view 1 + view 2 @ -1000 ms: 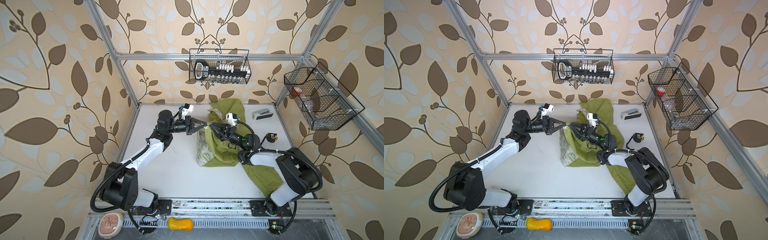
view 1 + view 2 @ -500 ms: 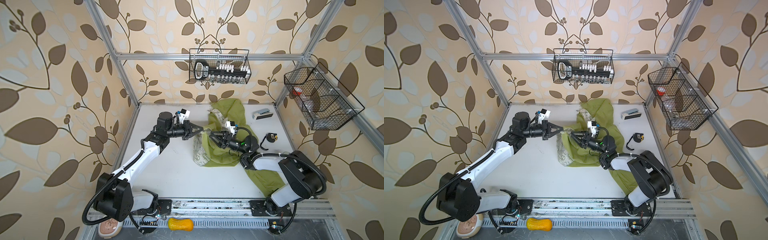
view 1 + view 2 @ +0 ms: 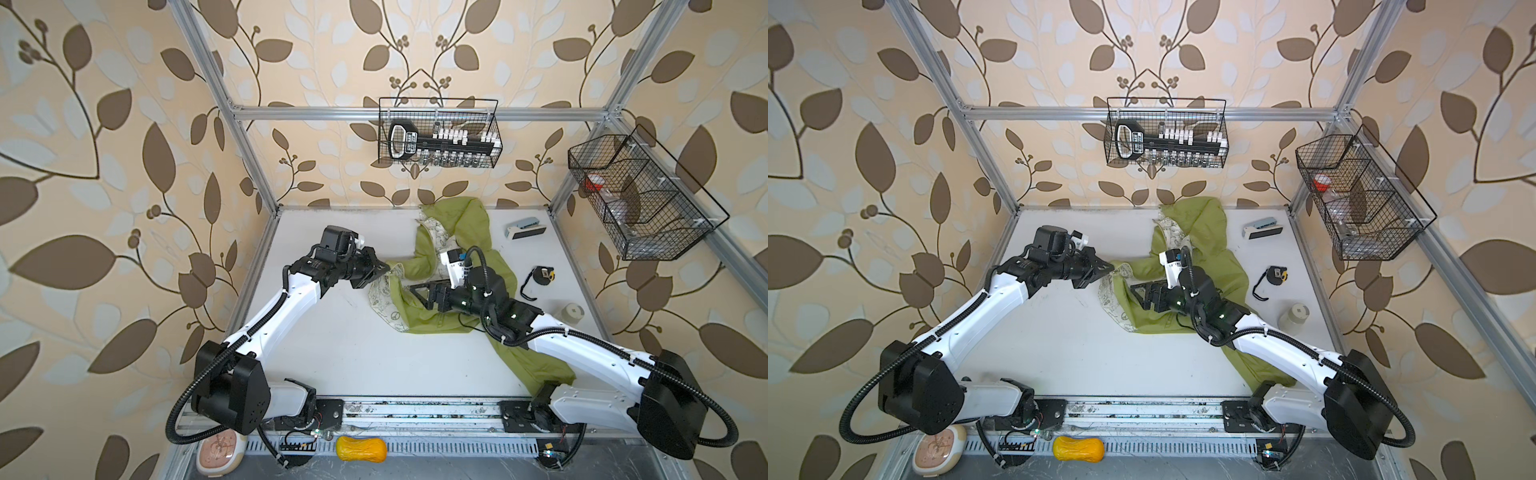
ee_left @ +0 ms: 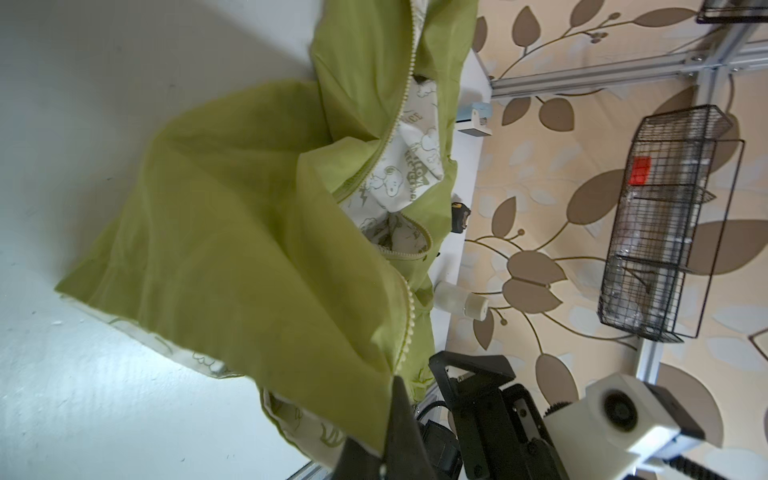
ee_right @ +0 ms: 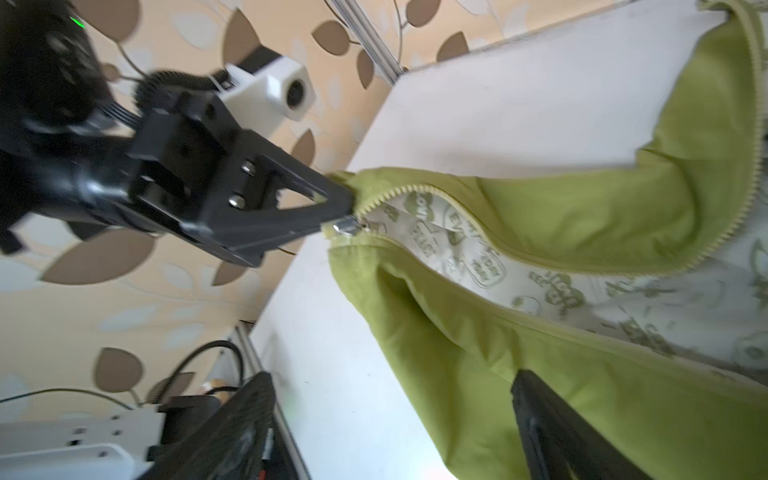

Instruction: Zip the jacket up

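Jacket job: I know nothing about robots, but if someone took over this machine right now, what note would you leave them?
Left hand: shut on the jacket at its bottom edge, right beside the zipper slider.
Right hand: open above the jacket's front, holding nothing.
Jacket: crumpled on the white table, front open, printed lining showing.
Done: bottom end held.
Left: right hand takes the slider and pulls it up; the teeth are apart along all I can see.
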Robot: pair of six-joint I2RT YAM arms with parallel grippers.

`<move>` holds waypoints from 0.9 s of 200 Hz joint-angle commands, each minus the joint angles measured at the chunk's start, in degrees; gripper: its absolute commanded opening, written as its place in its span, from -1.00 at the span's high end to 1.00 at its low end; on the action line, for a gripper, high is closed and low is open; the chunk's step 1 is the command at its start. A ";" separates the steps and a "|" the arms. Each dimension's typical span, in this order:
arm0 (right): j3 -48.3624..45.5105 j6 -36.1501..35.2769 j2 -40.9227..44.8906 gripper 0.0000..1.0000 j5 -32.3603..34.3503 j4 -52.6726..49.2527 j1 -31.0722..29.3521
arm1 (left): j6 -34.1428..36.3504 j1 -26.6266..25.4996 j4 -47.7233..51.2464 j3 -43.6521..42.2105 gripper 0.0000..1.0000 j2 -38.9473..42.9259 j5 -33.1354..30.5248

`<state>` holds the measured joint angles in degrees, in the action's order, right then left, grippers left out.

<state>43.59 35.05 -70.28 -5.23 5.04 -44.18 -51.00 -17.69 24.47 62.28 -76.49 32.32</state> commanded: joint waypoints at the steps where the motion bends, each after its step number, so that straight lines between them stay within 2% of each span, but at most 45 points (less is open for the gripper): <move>1: 3.52 -7.62 -3.28 -0.77 9.98 -9.49 -3.92 | -0.33 -0.41 7.58 3.25 1.00 -0.48 -4.53; 25: 6.09 -7.83 -7.11 -0.66 12.79 -9.79 -7.48 | -0.32 -0.46 12.88 4.95 1.00 -1.61 -7.63; 38: 7.46 -7.14 -9.24 -0.63 12.93 -9.21 -8.50 | -3.30 -0.41 13.45 4.36 1.00 -1.47 -9.37; 84: 9.69 -6.24 -13.86 -0.76 11.80 -5.56 -9.97 | -6.96 -0.42 13.94 2.76 1.00 -1.03 -11.31; 145: 13.75 -8.06 -21.56 -0.81 13.74 -5.35 -11.93 | -9.14 -0.44 12.65 1.81 1.00 -1.57 -10.28; 180: 13.00 -7.89 -20.46 -0.55 12.39 -3.28 -11.81 | -9.19 -0.41 11.79 0.99 1.00 -1.43 -9.91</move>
<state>55.83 28.01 -92.01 7.35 -0.54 -55.86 -59.53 -17.69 36.80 63.99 -78.22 22.31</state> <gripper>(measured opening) 0.818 0.045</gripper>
